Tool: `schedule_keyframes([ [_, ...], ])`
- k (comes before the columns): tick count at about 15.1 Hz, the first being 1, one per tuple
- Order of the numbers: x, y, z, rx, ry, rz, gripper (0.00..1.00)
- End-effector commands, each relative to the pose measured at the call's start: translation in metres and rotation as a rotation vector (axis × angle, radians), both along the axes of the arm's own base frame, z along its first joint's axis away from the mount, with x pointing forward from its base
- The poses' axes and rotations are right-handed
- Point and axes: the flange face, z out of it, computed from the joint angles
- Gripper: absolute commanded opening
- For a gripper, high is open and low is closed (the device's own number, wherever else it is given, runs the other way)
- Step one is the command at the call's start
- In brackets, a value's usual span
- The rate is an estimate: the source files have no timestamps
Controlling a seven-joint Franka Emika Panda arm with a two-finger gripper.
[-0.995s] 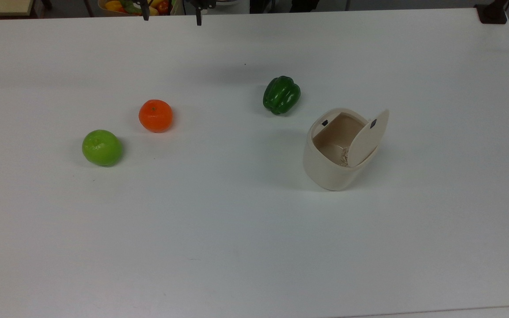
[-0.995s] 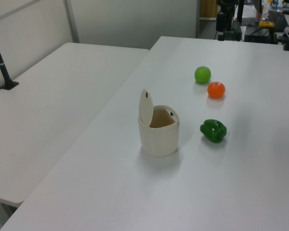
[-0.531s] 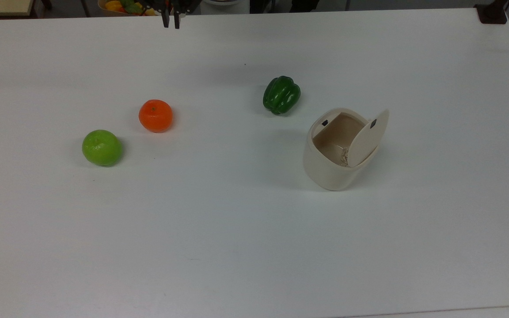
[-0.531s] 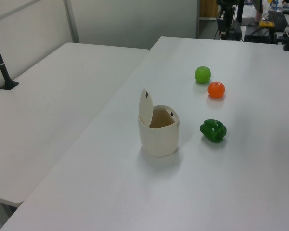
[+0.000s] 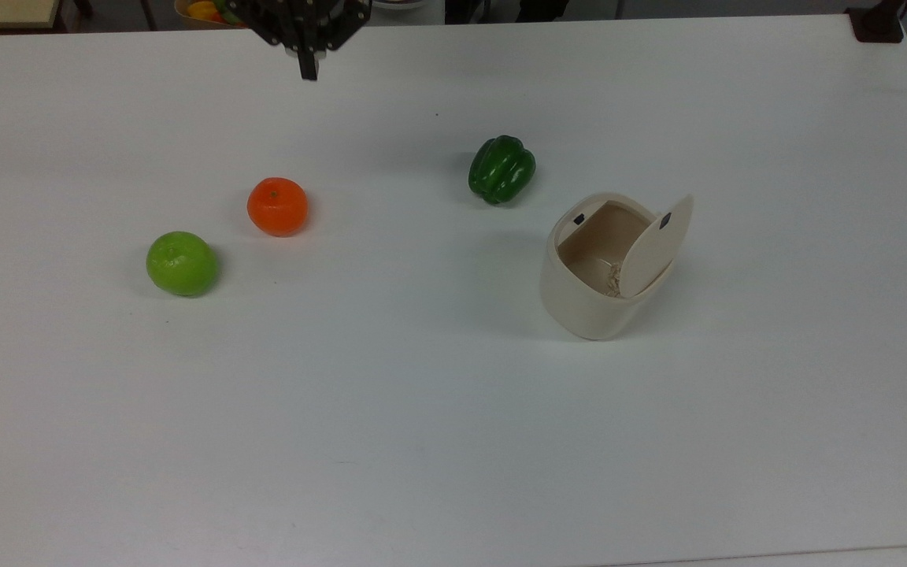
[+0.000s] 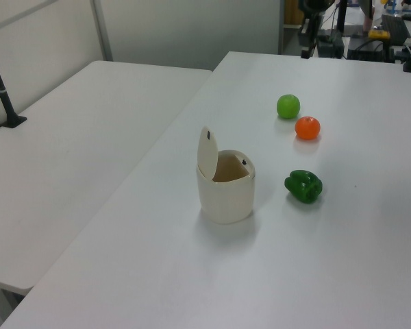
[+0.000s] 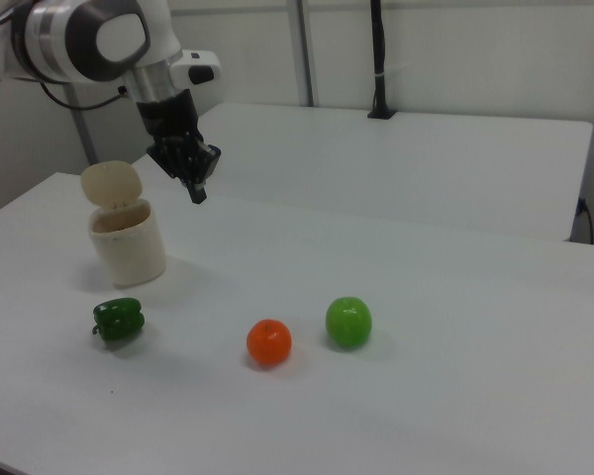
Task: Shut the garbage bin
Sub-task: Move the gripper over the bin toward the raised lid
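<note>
While the garbage bin (image 5: 607,264) stands on the table (image 5: 422,433) beside the green pepper (image 5: 501,168), lid (image 5: 656,245) upright, my gripper (image 5: 309,72) hangs well apart, fingers pressed together. I'm only approaching; next I must reach behind the lid and push it down.

In the top view, the claw (image 5: 309,72) hangs over the surface's (image 5: 422,409) far edge. Below it lies the orange (image 5: 277,206), the apple (image 5: 182,264) lower left; pepper (image 5: 501,168) and bin (image 5: 607,264) lie lower right.
</note>
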Motion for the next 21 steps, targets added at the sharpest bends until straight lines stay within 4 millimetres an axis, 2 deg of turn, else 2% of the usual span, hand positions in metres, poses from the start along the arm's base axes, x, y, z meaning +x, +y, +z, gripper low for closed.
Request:
schedule_keyframes([
  [1,0.024,0.032,-0.012,0.063,-0.099,0.035,0.0],
  [4,0.036,0.074,-0.009,0.095,-0.214,0.094,0.0],
  [7,0.039,0.121,-0.008,0.112,-0.288,0.166,0.0],
  [9,0.042,0.162,-0.014,0.132,-0.35,0.221,0.0],
  [12,0.042,0.199,-0.019,0.152,-0.414,0.274,0.0],
  [21,0.038,0.273,-0.03,0.201,-0.573,0.383,0.0],
])
